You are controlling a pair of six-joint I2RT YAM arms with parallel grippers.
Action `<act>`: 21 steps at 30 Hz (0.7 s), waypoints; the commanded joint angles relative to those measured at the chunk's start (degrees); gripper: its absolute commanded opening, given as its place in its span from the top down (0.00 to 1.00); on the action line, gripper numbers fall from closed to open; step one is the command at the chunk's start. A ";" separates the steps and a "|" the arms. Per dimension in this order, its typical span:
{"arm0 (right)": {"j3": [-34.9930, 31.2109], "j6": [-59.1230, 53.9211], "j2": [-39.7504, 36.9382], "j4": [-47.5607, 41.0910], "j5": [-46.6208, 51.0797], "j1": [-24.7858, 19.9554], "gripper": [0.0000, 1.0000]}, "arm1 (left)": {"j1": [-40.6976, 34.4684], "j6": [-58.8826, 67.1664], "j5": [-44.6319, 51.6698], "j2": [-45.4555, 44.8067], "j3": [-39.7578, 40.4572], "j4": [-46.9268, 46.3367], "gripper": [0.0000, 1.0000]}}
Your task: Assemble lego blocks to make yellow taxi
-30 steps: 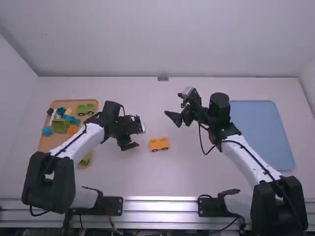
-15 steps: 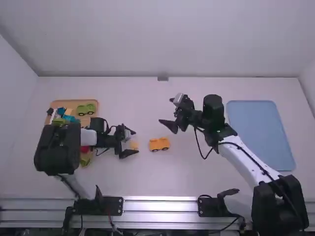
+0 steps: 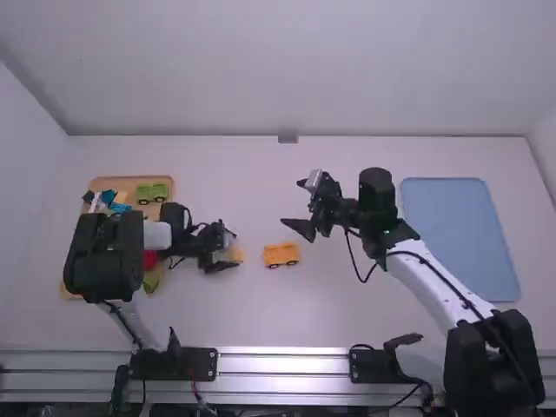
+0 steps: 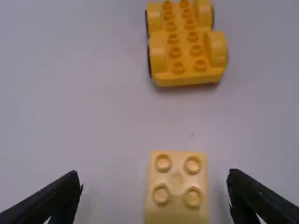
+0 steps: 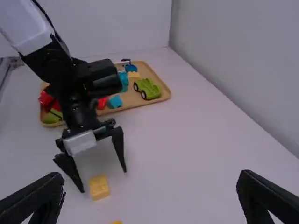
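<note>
- Black and spread wide, the fingers of your left gripper stand either side of the small yellow block, clear space on both flanks; you hold nothing with it.
- If you close off-centre, one finger lands first and may twist or push the block; set too high, the pads could slip off its studs.
- Just beyond lies the yellow wheeled base, upright, studs up, apart from the block. It could roll if you nudge it with a finger or press the block on skewed, leaving the studs half seated.
- Your right gripper is open and empty above the worktop; bring it in to steady the base carelessly and the two grippers could knock together.
- Farther out, the wooden tray of loose pieces sits on your left side, the blue mat on your right.
</note>
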 commanded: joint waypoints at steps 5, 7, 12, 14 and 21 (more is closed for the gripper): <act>-0.68 -1.03 0.24 0.61 0.37 1.86 0.01 | 0.59 -1.90 0.61 2.10 -2.40 1.51 0.31; -0.68 -1.03 0.24 0.31 1.70 1.73 0.01 | 0.44 -1.60 0.35 2.10 -2.38 1.40 0.46; -0.72 -1.38 0.24 -0.70 1.81 1.38 0.01 | 0.13 -1.55 0.57 2.10 -2.34 1.79 0.64; -0.72 -3.13 0.24 -1.88 1.81 1.27 0.01 | 0.33 -1.55 1.20 2.05 -2.03 1.40 0.68; -0.72 -20.24 0.24 -14.62 -2.43 -1.46 0.01 | -0.02 -1.57 8.48 -4.83 -1.73 -5.62 0.76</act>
